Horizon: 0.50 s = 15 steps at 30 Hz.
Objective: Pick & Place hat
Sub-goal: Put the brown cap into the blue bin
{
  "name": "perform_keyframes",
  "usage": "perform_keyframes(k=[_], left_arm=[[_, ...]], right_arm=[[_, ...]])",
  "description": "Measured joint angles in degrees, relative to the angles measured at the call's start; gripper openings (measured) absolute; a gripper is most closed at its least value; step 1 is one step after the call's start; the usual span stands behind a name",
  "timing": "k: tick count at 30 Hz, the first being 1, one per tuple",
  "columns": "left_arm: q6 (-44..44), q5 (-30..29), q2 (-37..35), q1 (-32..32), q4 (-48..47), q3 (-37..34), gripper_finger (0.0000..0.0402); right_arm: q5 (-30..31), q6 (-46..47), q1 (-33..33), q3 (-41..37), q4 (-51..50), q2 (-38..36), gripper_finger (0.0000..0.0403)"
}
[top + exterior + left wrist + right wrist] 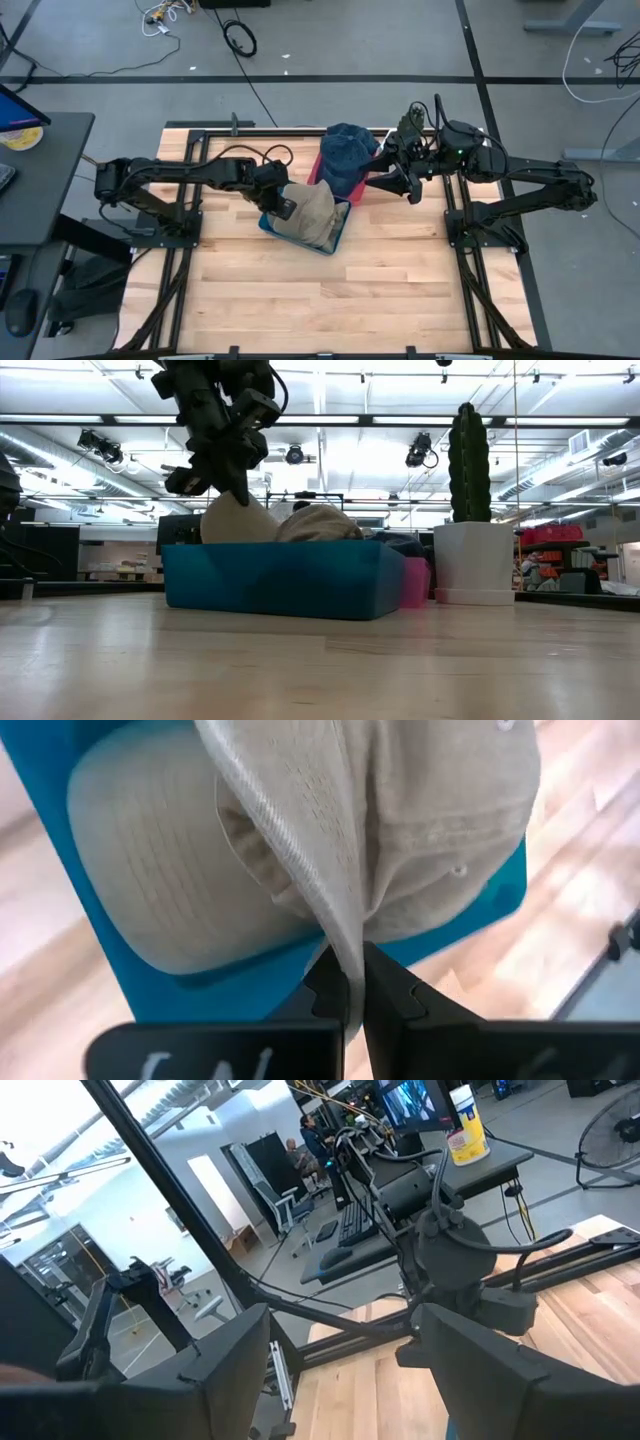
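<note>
A beige hat (308, 212) lies in a blue bin (335, 243) near the table's middle. In the low view, the hat's crown (300, 522) bulges over the bin's wall (285, 580). My left gripper (355, 988) comes down slanting from the left and is shut on the hat. A dark blue hat (347, 152) rests on a pink bin (358, 190) just beyond. My right gripper (398, 182) hangs open and level above the pink bin's right side, touching nothing; its fingers (240, 1370) frame empty air. My left gripper pinches a raised, stitched edge of the beige hat (340, 945) between its two fingers. The fingers slant down from above and from the table's left. The cloth rises in a ridge to the fingers, while the brim (150, 870) lies in the blue bin.
Black frame rails (455, 215) run along the table's left and right sides. Bare wood (330, 300) stretches from the bins to the near edge. In the low view, a cactus in a white pot (470, 560) stands to the right of the bins. A desk with screens (420, 1120) is off the table.
</note>
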Motion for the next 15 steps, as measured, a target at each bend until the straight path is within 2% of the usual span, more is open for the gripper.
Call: perform_keyframes(k=[7,15], left_arm=[[0.5,2.8,-3.1,0.0,-0.8,-0.1,0.0013],[1.7,7.7,-3.1,-0.1,-0.9,-0.1,0.0013]], right_arm=[[0.0,0.0,0.0,0.0,0.0,0.0,0.0265],[1.8,-1.0,0.0,0.0,-0.7,0.0,0.0265]])
